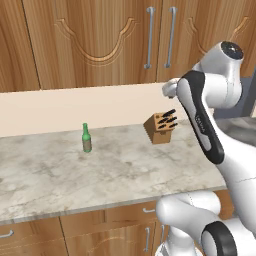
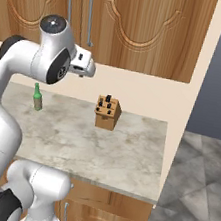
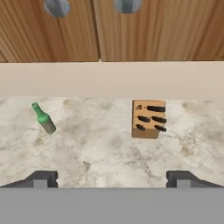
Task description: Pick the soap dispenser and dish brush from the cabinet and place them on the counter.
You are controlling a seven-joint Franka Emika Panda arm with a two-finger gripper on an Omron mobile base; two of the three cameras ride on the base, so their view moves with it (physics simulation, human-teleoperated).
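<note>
The cabinet (image 1: 95,40), carved wooden doors closed with long silver bar handles, hangs above the beige marbled counter (image 1: 75,175). On the counter stand a slim green bottle (image 1: 86,138) and a knife block (image 1: 161,127), well apart. The hand view shows the gripper (image 3: 113,179), fingertips spread wide, holding nothing.

The wide stone counter (image 1: 115,175) is beige-grey with darker marbled veining and a light edge. The carved-panel wooden wall cabinet (image 1: 95,40) is warm orange-brown with streaked grain; its long bar handles (image 1: 149,37) are silver-grey. Near the counter's back edge, the slim glass bottle (image 1: 86,138) is green, and the tan wooden knife block (image 1: 161,128) carries black handles. The wall strip (image 1: 75,107) is plain cream.
</note>
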